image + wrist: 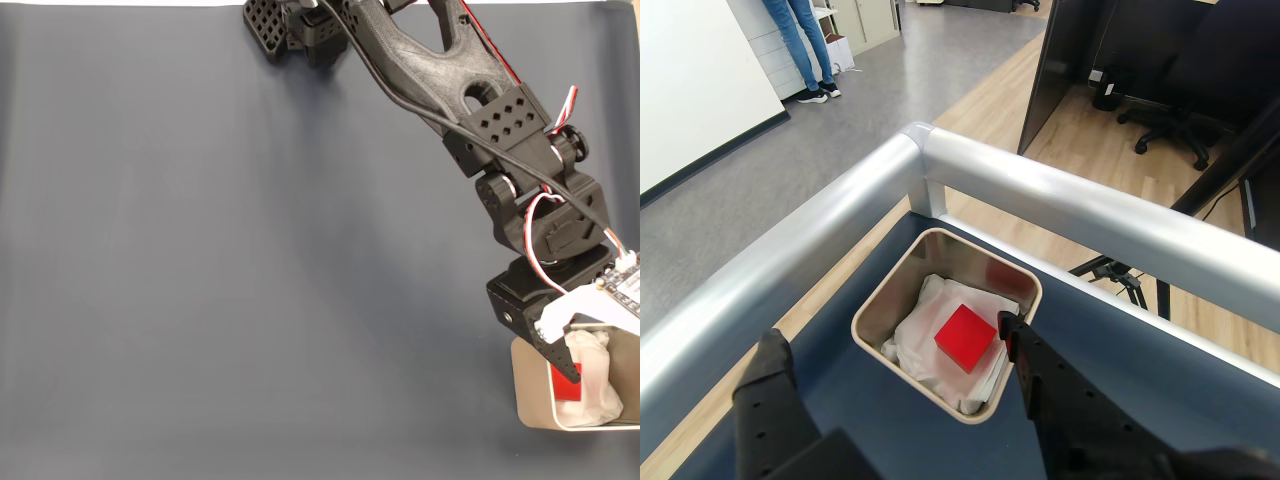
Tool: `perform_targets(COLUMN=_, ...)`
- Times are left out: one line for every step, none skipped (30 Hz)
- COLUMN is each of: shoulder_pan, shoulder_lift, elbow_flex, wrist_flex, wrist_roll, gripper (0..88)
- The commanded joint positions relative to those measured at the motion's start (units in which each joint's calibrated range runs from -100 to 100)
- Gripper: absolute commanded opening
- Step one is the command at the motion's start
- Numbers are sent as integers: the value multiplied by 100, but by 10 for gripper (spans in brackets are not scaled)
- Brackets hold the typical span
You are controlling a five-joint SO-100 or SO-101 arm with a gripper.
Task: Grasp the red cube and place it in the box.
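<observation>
Gripper (902,350) open, empty, directly above box (885,290). Cube (965,338) lies free on white padding inside box, between spread fingers, nearer right finger in wrist view.

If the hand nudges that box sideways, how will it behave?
The box has thin walls and looks light, so it would probably slide on the smooth mat rather than tip, being low and wide. The red cube on soft white padding likely shifts little.

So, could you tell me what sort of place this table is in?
Probably an office or lab: wood flooring, an office chair by a dark desk, and a person's legs near white cabinets beyond the table's metal rail.
</observation>
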Motion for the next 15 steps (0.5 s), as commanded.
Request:
perform_targets(shoulder_pan=18, shoulder_lift=-200, elbow_flex=-319, wrist_flex=-126, wrist_roll=59, gripper=467)
perform_targets(shoulder_pan=18, shoulder_lift=-200, elbow_flex=-319, wrist_flex=-135, wrist_roll=59, gripper=467)
perform_targets(shoulder_pan=18, shoulder_lift=-209, elbow_flex=-319, wrist_flex=-143, wrist_roll=59, gripper=467)
perform_targets(shoulder_pan=18, shoulder_lift=-209, elbow_flex=-319, wrist_flex=-151, wrist_roll=59, gripper=467)
perform_targets(shoulder_pan=18, shoulder_lift=-217, elbow_flex=-319, wrist_flex=-159, wrist_roll=54, gripper=463)
perform_targets(shoulder_pan=18, shoulder_lift=-226, elbow_flex=-319, wrist_flex=-167, wrist_roll=49, gripper=453)
perform_targets(shoulder_pan=26, shoulder_lift=-226, elbow_flex=-319, wrist_flex=-167, wrist_roll=54, gripper=431)
perform_targets(shoulder_pan=40, shoulder_lift=-235, elbow_flex=-319, wrist_flex=-167, wrist_roll=63, gripper=389)
perform_targets(shoulder_pan=61, shoulder_lift=-261, elbow_flex=-310, wrist_flex=-167, wrist_roll=68, gripper=323)
perform_targets(shoulder_pan=82, shoulder_lift=-287, elbow_flex=-300, wrist_flex=-167, wrist_roll=49, gripper=243)
perform_targets(shoulder_pan=125, shoulder_lift=-330, elbow_flex=-273, wrist_flex=-167, wrist_roll=54, gripper=146)
perform_targets(shoulder_pan=175, shoulder_lift=-382, elbow_flex=-227, wrist_flex=-167, wrist_roll=73, gripper=59)
perform_targets(shoulder_pan=246, shoulder_lift=-443, elbow_flex=-173, wrist_flex=-167, wrist_roll=83, gripper=3)
perform_targets(shoulder_pan=338, shoulder_lift=-529, elbow_flex=-100, wrist_flex=-167, wrist_roll=83, gripper=0)
perform_targets(shoulder_pan=430, shoulder_lift=-616, elbow_flex=-36, wrist_flex=-167, wrist_roll=83, gripper=0)
